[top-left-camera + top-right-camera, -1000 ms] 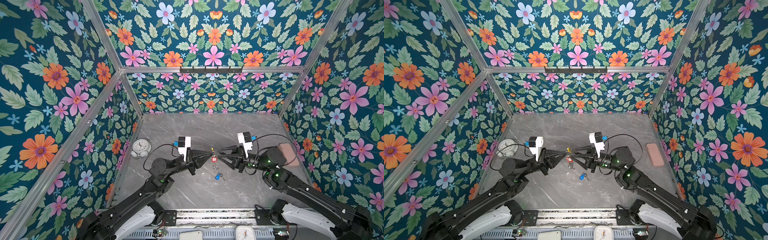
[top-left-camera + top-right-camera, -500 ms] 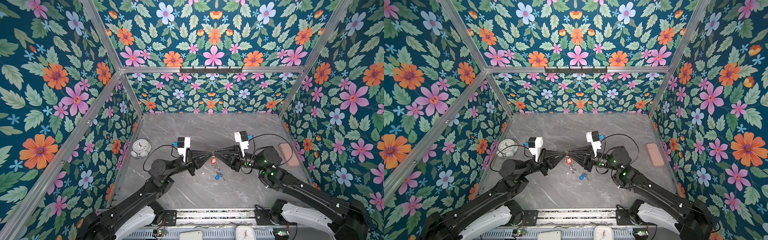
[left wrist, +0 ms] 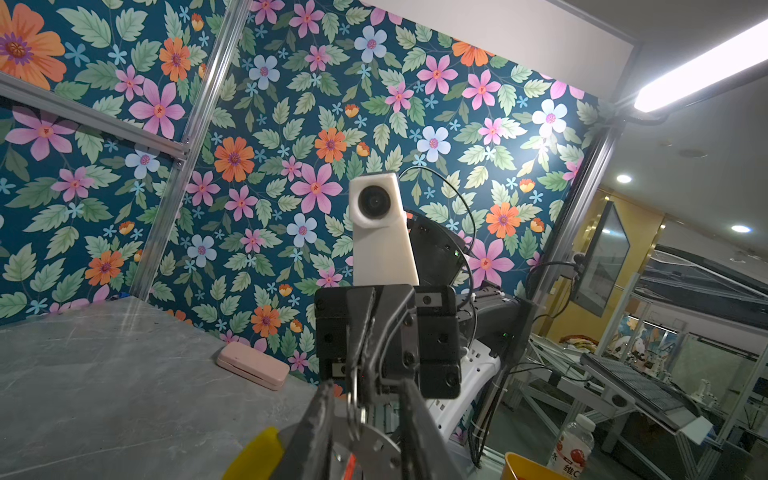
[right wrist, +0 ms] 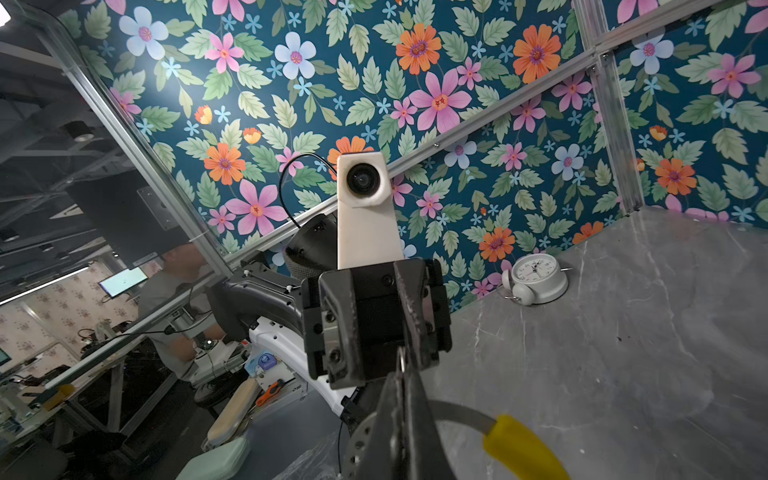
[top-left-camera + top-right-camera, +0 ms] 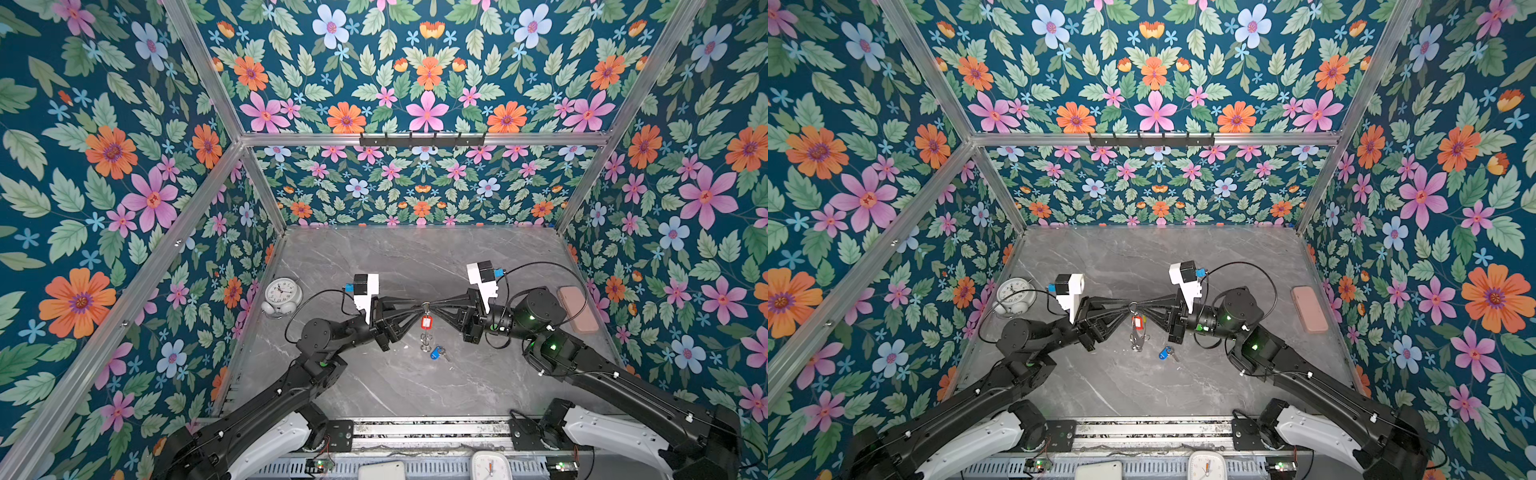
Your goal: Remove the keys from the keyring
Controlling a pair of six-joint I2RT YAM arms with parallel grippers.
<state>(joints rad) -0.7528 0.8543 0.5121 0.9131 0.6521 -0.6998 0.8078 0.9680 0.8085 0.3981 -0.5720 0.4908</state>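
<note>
Right hand [image 5: 436,304] had just pinched shut on keyring [image 4: 461,410], held above tabletop [image 5: 395,257] | left hand [image 5: 415,307] had just spread, releasing | red-tagged key [image 5: 426,323] hung beneath, apparently still attached | blue-tagged key [image 5: 435,353] lay free on tabletop | judged: handover, one key remaining

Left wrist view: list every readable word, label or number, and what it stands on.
"C": on the label of the clear plastic bottle, after Chinese characters too blurred to read surely.
Nothing else in this view is legible.
</note>
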